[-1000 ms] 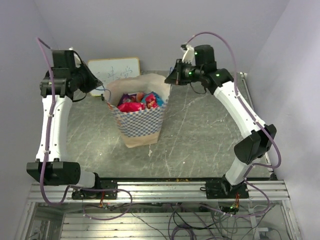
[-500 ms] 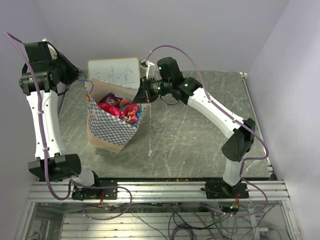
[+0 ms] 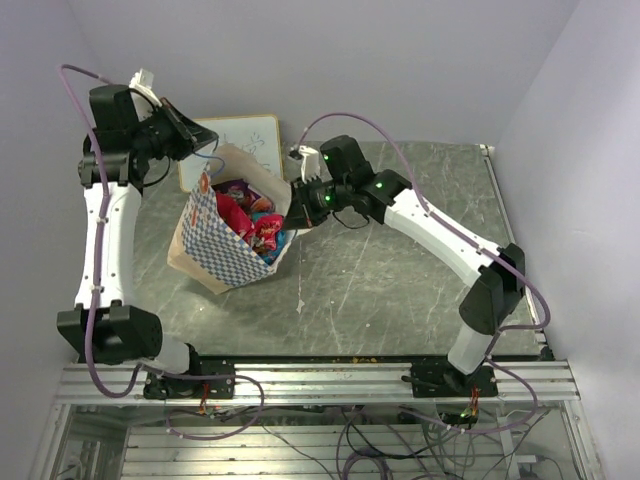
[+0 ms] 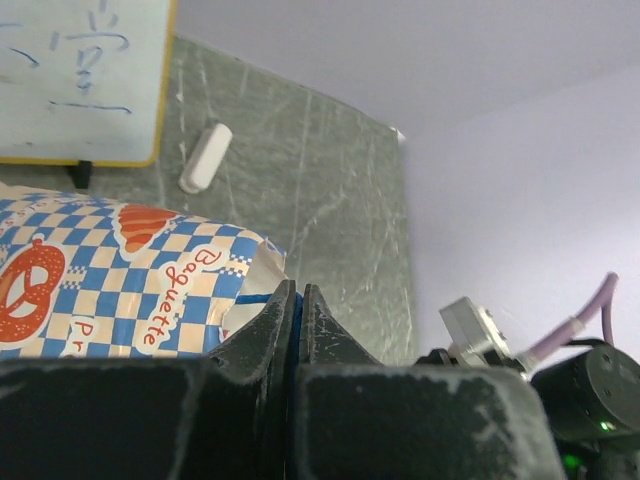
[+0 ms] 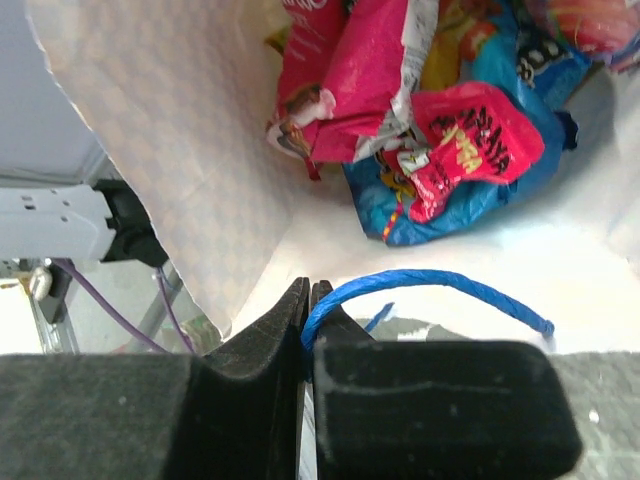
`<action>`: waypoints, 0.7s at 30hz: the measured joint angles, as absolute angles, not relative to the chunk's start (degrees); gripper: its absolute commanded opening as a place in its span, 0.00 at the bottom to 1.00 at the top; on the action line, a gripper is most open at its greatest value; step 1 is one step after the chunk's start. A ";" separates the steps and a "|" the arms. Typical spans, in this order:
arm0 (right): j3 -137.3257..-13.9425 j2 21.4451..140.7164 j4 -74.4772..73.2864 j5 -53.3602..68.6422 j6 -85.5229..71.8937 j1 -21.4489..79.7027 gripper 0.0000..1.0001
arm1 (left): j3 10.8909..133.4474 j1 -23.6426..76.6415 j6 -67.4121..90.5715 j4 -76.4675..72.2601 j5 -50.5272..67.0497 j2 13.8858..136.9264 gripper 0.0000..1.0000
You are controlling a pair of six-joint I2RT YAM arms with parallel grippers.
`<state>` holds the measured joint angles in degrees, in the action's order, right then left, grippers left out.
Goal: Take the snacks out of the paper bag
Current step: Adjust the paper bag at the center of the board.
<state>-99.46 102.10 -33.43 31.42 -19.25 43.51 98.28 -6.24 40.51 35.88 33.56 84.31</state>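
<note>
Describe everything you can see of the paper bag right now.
The paper bag is cream paper with blue-and-white checked sides, an orange pretzel print and thin blue cord handles. It is open and tilted on the left half of the table, near the writing board. Shiny snacks, pink-red and blue among them, lie inside. The left gripper is shut on one handle at its rim, the right gripper on the opposite handle.

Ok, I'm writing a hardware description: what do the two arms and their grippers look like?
The left arm and right arm have white shells, black joint housings and black bases. A purple cable runs along each. Small green lights glow near the right wrist. The left gripper and right gripper have matte black, grainy, wedge-shaped fingers.
</note>
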 measured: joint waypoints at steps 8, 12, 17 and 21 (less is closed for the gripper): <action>-87.46 94.04 -33.89 29.50 -18.81 43.51 0.04 | 89.14 -1.21 41.06 32.08 34.13 75.46 0.07; -84.66 91.55 -33.67 30.28 -18.76 43.83 0.05 | 85.12 2.48 42.35 29.95 34.04 72.95 0.07; -84.47 91.11 -33.30 30.06 -17.58 47.83 0.05 | 82.52 4.69 42.85 29.89 33.67 71.31 0.07; -84.47 91.20 -33.34 28.42 -17.12 51.44 0.06 | 82.52 4.73 42.44 30.61 33.19 70.43 0.07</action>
